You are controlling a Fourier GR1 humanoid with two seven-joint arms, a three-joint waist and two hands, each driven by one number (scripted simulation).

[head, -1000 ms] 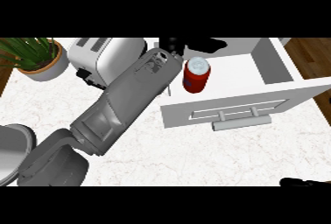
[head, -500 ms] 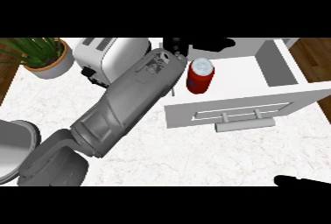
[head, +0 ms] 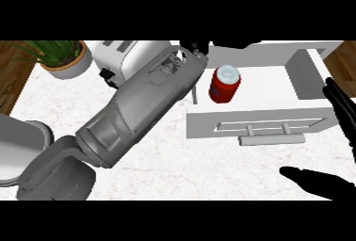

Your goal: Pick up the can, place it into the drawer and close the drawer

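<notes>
Red can [head: 224, 84] upright, near L hand [head: 195, 47], not held; L grip: can't tell. Drawer [head: 257, 123] open, left of R hand [head: 323, 184] fingers [head: 341, 110], spread wide. Placement unconfirmed; closing outstanding.

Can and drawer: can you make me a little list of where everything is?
can: red, upright, seems inside the open drawer, at its left
drawer: white, open, handle toward the robot
left hand: just beyond the can's left side, grip hidden
right hand: open, empty, at the drawer's right
toaster: left of the left hand
plant: counter's far left corner
</notes>
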